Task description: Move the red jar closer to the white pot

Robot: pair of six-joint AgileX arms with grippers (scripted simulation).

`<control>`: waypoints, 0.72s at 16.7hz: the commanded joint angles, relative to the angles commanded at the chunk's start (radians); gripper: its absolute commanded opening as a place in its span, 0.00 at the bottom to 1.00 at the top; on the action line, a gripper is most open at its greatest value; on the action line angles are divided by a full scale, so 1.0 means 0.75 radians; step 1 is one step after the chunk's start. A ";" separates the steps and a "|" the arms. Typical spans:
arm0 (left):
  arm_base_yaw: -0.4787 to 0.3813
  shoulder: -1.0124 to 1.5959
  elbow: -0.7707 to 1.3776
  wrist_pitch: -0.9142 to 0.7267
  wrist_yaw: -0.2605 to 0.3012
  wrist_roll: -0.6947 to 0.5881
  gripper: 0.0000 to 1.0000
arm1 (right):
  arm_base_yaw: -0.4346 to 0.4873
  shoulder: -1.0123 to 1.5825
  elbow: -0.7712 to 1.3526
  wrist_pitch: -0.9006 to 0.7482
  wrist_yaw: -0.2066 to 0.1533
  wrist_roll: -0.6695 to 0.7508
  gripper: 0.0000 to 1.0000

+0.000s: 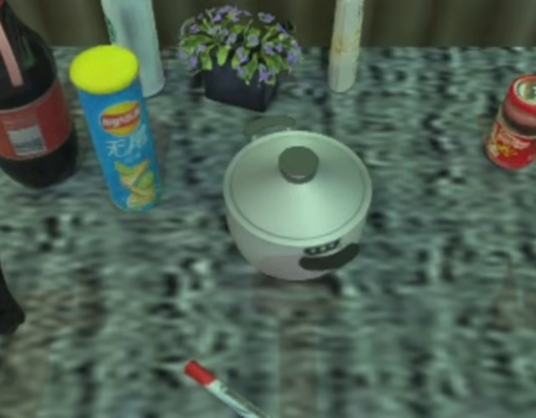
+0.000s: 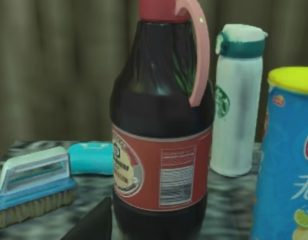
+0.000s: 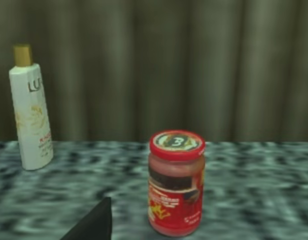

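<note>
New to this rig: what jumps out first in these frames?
The white pot dominates mid-table in the top view, lid on. The red jar stands apart near the table's right edge, upright and untouched. On the left, a big dark soy sauce bottle and a blue chips can stand side by side.

A rendered tabletop scene: marbled table [image 1: 442, 287] before a drab curtain [image 3: 194, 65], cluttered with household goods.
</note>
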 joint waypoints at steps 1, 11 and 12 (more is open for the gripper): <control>0.000 0.000 0.000 0.000 0.000 0.000 1.00 | 0.000 0.000 0.000 0.000 0.000 0.000 1.00; 0.000 0.000 0.000 0.000 0.000 0.000 1.00 | -0.058 0.545 0.449 -0.458 0.024 -0.045 1.00; 0.000 0.000 0.000 0.000 0.000 0.000 1.00 | -0.068 0.653 0.559 -0.536 0.027 -0.054 1.00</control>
